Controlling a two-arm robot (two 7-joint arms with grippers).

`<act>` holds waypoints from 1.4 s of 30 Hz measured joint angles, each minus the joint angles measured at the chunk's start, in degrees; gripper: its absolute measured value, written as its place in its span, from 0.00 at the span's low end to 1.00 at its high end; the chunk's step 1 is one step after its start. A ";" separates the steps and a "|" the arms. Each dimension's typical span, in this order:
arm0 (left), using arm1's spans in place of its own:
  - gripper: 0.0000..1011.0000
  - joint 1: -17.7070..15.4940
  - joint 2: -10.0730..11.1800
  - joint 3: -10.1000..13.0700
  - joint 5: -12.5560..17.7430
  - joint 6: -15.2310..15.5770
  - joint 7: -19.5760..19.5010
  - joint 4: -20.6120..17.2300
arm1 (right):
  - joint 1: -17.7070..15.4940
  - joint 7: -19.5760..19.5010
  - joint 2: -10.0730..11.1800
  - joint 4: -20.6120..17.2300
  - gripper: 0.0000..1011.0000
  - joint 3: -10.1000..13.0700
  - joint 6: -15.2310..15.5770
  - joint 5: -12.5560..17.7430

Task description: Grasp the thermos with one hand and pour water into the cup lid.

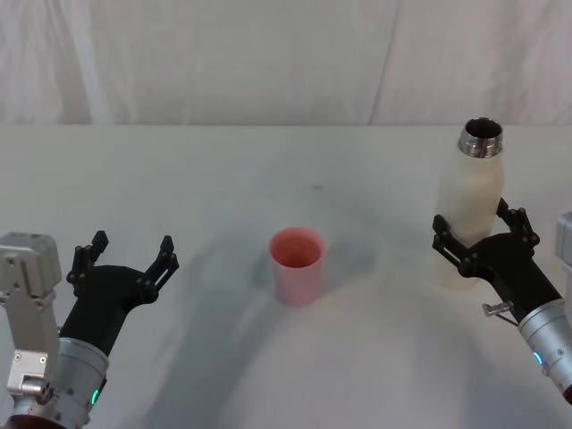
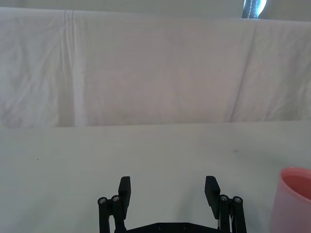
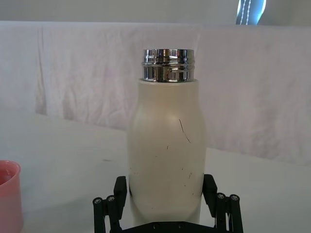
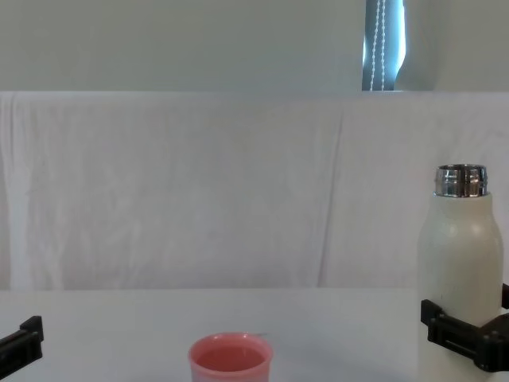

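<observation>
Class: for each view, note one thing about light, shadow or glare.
Head view: soft grey shadows spread on the table around the cup lid. Right wrist view: bright glints on the steel neck of the thermos. Chest view: a bright strip of light shows above the cloth backdrop. Left wrist view: even, flat light.

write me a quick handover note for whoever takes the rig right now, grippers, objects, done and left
Right gripper: fingers on either side of the thermos low on its body; firm grip unclear.
Left gripper: open, idle at the table's left side.
Thermos upright at right, uncapped. Cup lid upright at centre.
Done: reach to thermos.
Left: secure the grip, lift, carry over cup lid, tilt and pour.
</observation>
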 joint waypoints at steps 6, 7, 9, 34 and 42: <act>0.99 0.00 0.00 0.00 0.00 0.00 0.00 0.00 | -0.32 -0.06 0.08 -0.33 0.99 0.02 0.04 -0.09; 0.99 0.00 0.00 0.00 0.00 0.00 0.00 0.00 | -0.40 -0.10 0.09 -0.42 0.99 0.03 0.08 -0.10; 0.99 0.00 0.00 0.00 0.00 0.00 0.00 0.00 | -0.43 -0.11 0.09 -0.46 0.99 0.04 0.09 -0.11; 0.99 0.00 0.00 0.00 0.00 0.00 0.00 0.00 | -2.12 -0.64 0.17 -1.78 0.99 0.68 0.42 -0.27; 0.99 0.00 0.00 0.00 0.00 0.00 0.00 0.00 | -2.55 -0.73 0.27 -2.12 0.99 0.91 0.48 -0.32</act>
